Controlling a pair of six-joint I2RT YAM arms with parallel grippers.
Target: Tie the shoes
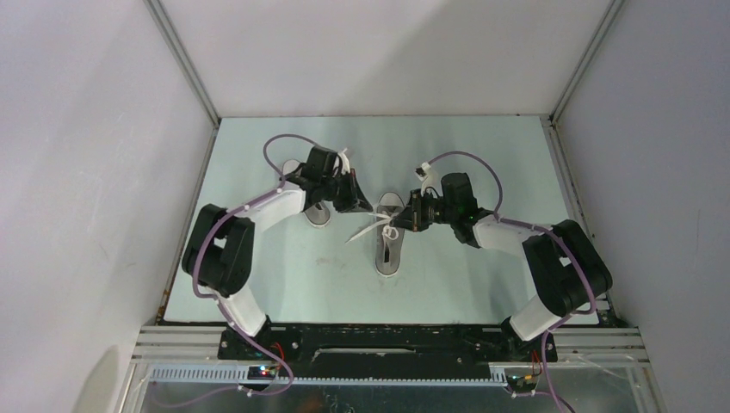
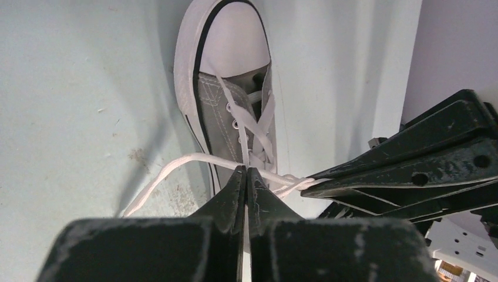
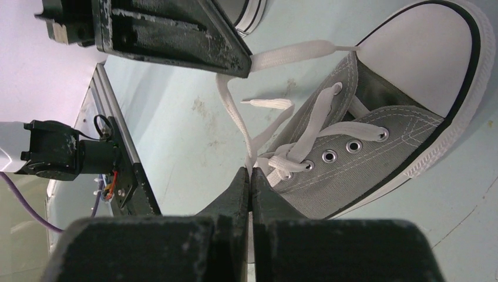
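Observation:
A grey shoe (image 1: pixel 390 254) with a white toe cap lies in the middle of the table, its white laces (image 2: pixel 252 126) loosened. My left gripper (image 2: pixel 246 170) is shut on one lace strand just above the eyelets. My right gripper (image 3: pixel 251 171) is shut on another strand beside the shoe's (image 3: pixel 376 141) eyelets. Each view shows the other gripper's black fingers (image 2: pixel 405 167) (image 3: pixel 176 32) pinching lace close by. In the top view the left gripper (image 1: pixel 360 203) and the right gripper (image 1: pixel 405 218) meet over this shoe. The second shoe (image 1: pixel 318 213) lies partly hidden under the left arm.
A loose lace end (image 2: pixel 154 187) trails over the pale green table (image 1: pixel 284 275) to the left of the shoe. White enclosure walls and metal rails (image 1: pixel 184 52) ring the table. The arm bases stand at the near edge (image 1: pixel 387 340).

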